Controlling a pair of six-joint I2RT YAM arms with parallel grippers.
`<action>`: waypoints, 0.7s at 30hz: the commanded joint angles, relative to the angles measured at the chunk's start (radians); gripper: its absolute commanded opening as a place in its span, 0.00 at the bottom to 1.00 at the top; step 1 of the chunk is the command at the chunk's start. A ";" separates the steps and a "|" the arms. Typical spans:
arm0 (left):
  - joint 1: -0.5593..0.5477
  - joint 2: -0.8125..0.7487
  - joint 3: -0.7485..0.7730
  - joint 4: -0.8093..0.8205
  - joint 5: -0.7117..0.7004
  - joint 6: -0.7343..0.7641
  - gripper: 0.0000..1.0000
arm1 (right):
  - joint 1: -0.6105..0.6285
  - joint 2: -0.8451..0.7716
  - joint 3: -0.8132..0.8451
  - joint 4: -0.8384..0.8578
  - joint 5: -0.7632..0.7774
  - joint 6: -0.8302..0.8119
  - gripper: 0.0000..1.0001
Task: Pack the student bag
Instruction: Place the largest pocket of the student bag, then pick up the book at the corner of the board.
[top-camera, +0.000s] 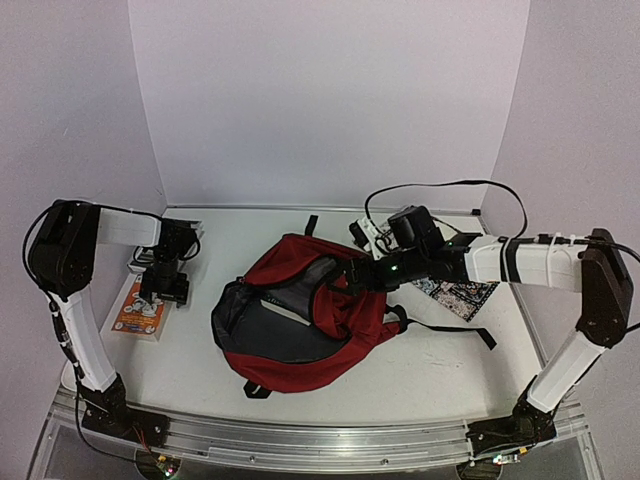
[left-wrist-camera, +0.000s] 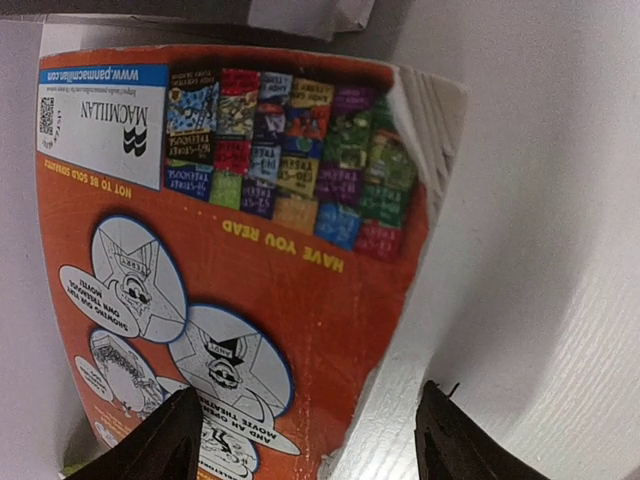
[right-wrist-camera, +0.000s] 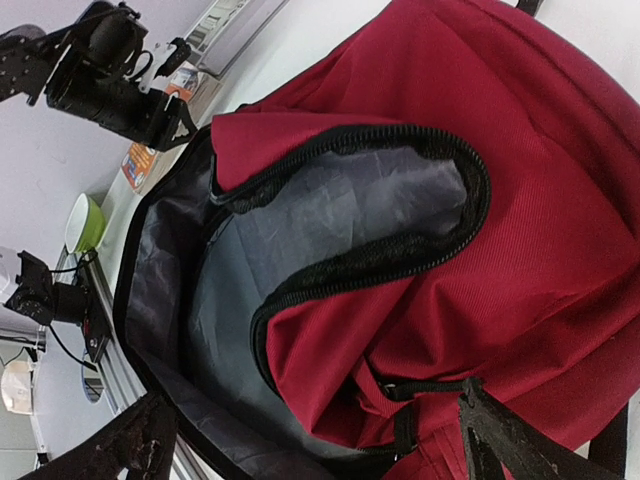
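Note:
The student bag (top-camera: 300, 315), a dark red backpack with black zippers, lies in the middle of the table, its main compartment unzipped and the grey lining (right-wrist-camera: 300, 230) showing. My right gripper (right-wrist-camera: 320, 445) is open just above the bag's upper red fold, its fingers spread wide to either side of the opening's edge; it also shows in the top view (top-camera: 352, 275). An orange book (left-wrist-camera: 230, 270) lies flat at the left of the table (top-camera: 138, 310). My left gripper (left-wrist-camera: 305, 445) is open low over it, its fingers astride the book's right edge.
A black-and-white patterned flat item (top-camera: 455, 292) lies under my right arm, right of the bag. A black strap end sticks out behind the bag. A green round thing (right-wrist-camera: 85, 222) lies near the orange book. Black straps (top-camera: 450, 330) trail to the right.

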 joint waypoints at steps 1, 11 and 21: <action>0.027 0.047 0.036 -0.015 0.059 0.061 0.69 | -0.001 -0.068 -0.029 0.048 -0.034 0.002 0.98; 0.027 0.017 0.033 -0.014 0.155 0.083 0.19 | 0.001 -0.121 -0.089 0.088 -0.032 0.017 0.98; -0.007 -0.168 -0.002 -0.036 0.184 0.048 0.00 | 0.044 -0.143 -0.092 0.091 0.007 0.019 0.98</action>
